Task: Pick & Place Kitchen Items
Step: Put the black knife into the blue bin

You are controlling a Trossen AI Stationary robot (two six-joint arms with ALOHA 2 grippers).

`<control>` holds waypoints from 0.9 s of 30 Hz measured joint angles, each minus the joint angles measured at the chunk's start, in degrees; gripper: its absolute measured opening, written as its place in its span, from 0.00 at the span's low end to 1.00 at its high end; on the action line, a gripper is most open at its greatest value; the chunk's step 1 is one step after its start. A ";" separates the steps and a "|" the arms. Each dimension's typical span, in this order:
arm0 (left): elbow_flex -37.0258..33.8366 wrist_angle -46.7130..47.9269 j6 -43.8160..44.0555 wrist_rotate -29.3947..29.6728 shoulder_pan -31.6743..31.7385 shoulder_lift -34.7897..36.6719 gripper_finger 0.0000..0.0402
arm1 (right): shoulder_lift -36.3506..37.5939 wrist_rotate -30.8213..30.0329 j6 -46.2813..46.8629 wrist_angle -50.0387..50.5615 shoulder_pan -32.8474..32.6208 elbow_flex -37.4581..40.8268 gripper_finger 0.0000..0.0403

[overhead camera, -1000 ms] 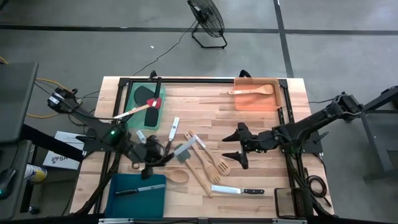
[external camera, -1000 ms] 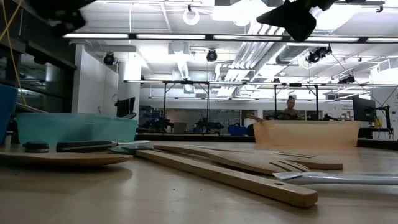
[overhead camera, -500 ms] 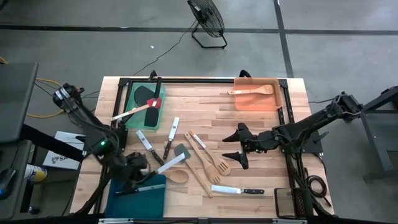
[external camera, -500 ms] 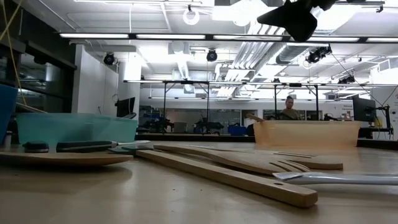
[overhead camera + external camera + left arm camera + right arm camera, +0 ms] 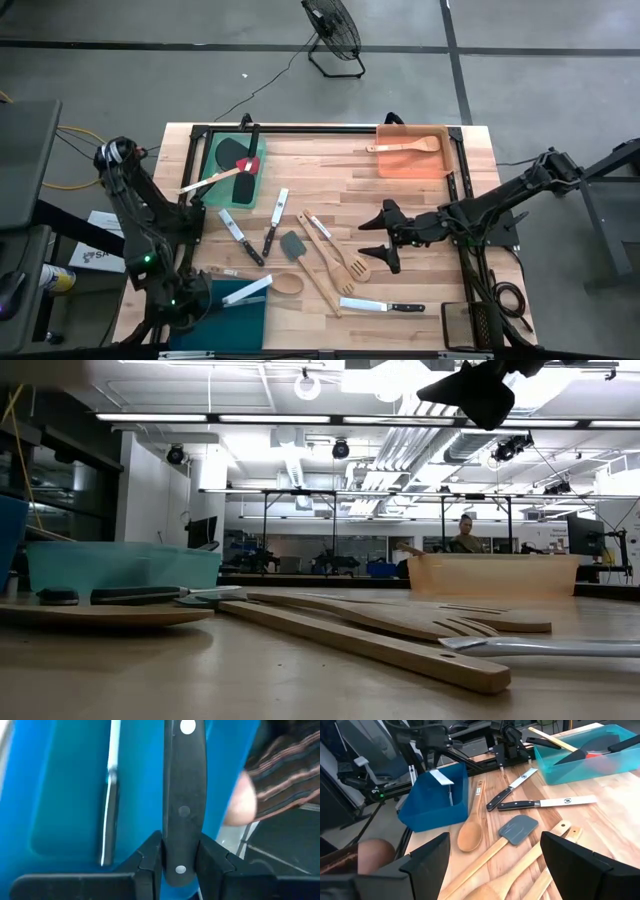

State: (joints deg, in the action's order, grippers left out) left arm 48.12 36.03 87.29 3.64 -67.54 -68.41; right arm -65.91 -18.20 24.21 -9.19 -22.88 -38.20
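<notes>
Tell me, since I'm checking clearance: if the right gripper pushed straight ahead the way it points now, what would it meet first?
Probably the grey spatula: the open right gripper points across the table at it, with the wooden spoon just beyond. Depth is unclear.

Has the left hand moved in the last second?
Yes. In the high view the left hand, shut on a knife, went from mid-table by the loose knives toward the near-left corner, over the blue tray.

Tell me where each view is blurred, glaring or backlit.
Left wrist view: the knife held in the left gripper is fairly crisp, the blue tray behind it smeared. Low view: bright ceiling lights glare, the right gripper is a dark silhouette, the near wooden handle soft. Right wrist view: its own fingers blurred, the grey spatula sharp. High view: evenly lit.
</notes>
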 joint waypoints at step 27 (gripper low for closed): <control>0.07 0.46 3.85 -16.02 -0.34 -12.96 0.19 | -0.02 -0.11 0.08 0.74 -0.12 0.00 0.75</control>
State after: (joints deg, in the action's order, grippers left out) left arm 48.18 36.49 91.14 -12.39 -67.88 -81.36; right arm -65.93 -18.31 24.29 -8.45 -23.00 -38.20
